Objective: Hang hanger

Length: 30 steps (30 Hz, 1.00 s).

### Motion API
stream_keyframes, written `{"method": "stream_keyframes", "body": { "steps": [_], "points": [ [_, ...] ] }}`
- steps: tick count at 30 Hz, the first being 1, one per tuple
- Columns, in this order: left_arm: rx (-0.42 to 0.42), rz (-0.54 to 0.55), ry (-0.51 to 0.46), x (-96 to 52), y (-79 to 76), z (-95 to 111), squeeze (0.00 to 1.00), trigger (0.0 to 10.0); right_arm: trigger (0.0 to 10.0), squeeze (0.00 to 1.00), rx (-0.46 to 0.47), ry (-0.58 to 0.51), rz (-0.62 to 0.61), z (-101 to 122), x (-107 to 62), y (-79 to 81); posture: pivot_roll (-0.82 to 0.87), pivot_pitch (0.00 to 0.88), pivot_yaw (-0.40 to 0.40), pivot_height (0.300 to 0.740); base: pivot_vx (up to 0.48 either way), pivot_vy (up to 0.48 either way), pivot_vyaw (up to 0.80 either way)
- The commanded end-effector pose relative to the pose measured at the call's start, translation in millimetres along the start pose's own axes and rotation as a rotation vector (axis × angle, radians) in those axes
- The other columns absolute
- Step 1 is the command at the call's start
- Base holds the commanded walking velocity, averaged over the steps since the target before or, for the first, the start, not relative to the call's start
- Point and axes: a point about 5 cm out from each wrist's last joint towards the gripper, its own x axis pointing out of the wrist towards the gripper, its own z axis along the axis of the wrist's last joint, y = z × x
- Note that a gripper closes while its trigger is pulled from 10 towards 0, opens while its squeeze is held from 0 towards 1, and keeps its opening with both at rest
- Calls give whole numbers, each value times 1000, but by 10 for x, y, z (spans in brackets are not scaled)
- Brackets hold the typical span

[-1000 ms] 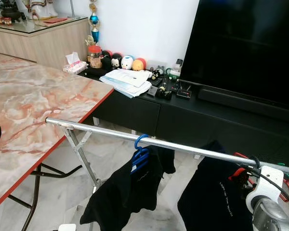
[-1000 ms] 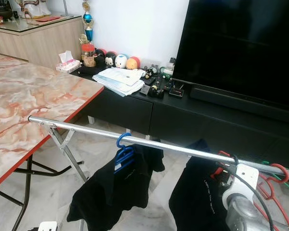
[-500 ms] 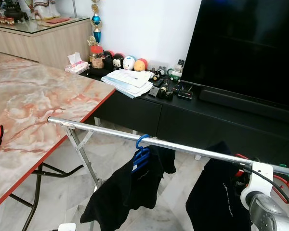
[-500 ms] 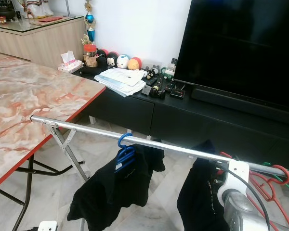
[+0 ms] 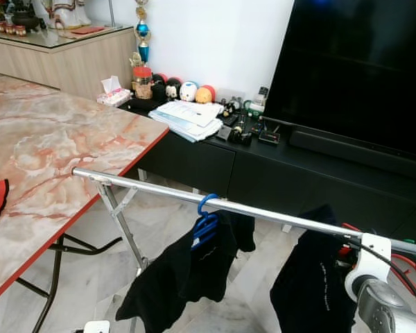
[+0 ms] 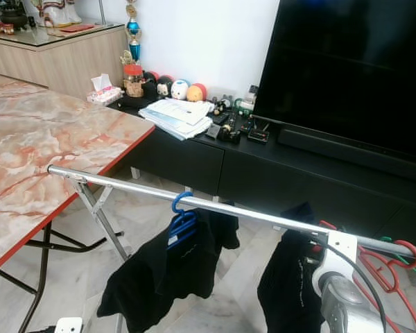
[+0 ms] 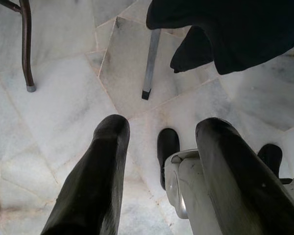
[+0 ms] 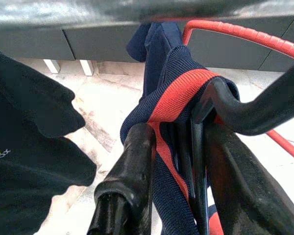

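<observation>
Rail (image 5: 249,210) crossing lower frame from mid-left to right edge. Hanger (image 5: 205,220) with shirt (image 5: 184,274) hung at centre, second garment (image 5: 312,277) lower right. Table (image 5: 48,159) at left. TV (image 5: 360,69) upper right on console (image 5: 263,166), papers (image 5: 188,118) upper centre.

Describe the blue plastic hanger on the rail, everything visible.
The blue plastic hanger hangs by its open hook over the shiny metal rail of the folding drying rack, roughly mid-rail. Below the hook, several stacked blue bars show; the rest is covered by the black garment draped on it, sagging toward the marble floor. Nothing else touches it; a second black garment hangs apart, nearer the right arm.
</observation>
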Motion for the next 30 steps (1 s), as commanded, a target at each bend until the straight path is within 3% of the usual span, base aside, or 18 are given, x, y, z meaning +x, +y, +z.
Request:
{"method": "stream_keyframes", "body": {
  "steps": [1, 23, 30],
  "points": [
    [-13, -4, -3, 3, -20, 9, 0, 10000, 10000, 0, 6, -19, -15, 62, 8, -45, 97, 0, -76, 740, 0, 0, 0],
    [-14, 5, -20, 9, 6, 51, 0, 10000, 10000, 0, 59, -12, -46, 98, 233, 6, 109, 0, -64, 740, 0, 0, 0],
    [-15, 3, -25, 9, -1, 56, 0, 10000, 10000, 0, 106, 43, -178, -58, 262, -126, 114, 0, -60, 740, 0, 0, 0]
  ]
}}
